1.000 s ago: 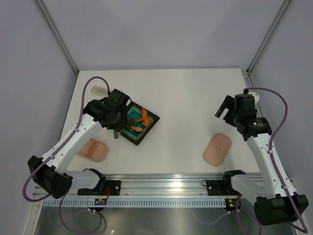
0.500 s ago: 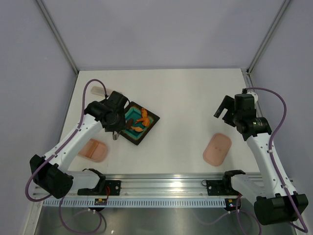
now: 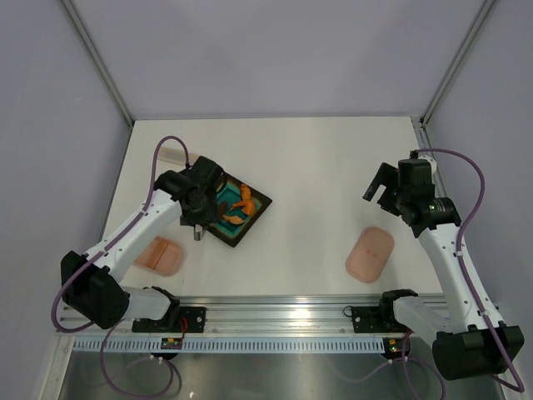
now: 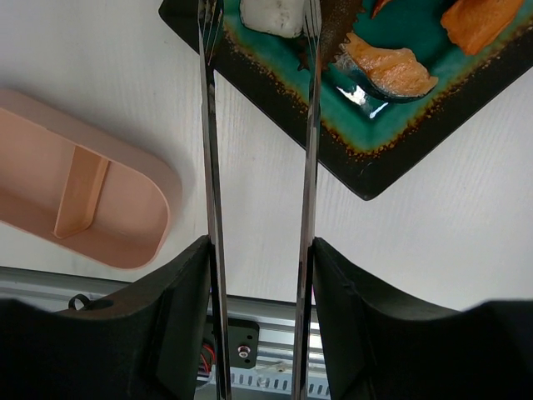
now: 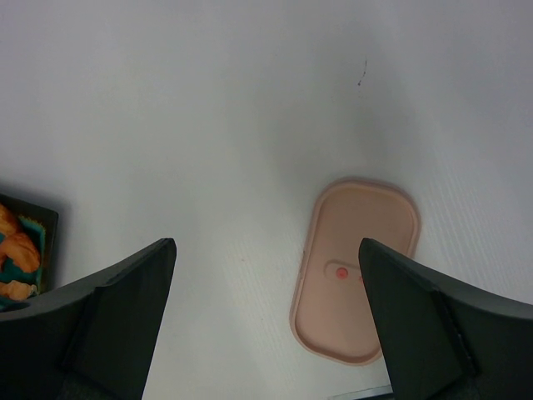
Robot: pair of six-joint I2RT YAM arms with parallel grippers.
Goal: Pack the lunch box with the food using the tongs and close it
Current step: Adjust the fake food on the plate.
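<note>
My left gripper (image 4: pixel 260 250) holds the silver tongs (image 4: pixel 210 167), whose two thin arms run up between its pads. The tong tips reach over the near corner of the dark tray (image 4: pixel 375 175), apart from each other, one by a white piece (image 4: pixel 271 15) and one by a dark brown lump (image 4: pixel 337 21). Orange food (image 3: pixel 243 200) lies on the tray's teal centre. The pink lunch box (image 3: pixel 158 254) sits open, left of the tray. Its lid (image 5: pixel 356 281) lies on the right, below my open right gripper (image 5: pixel 266 246).
The dark tray (image 3: pixel 260 202) sits left of centre under my left gripper (image 3: pixel 200 204). My right gripper (image 3: pixel 387 185) hovers above the table beyond the lid (image 3: pixel 370 254). An aluminium rail (image 3: pixel 275 317) runs along the near edge. Grey walls enclose the sides.
My left arm has shifted slightly down toward the tray, still carrying the tongs. The right arm, lunch box and lid have not moved.
</note>
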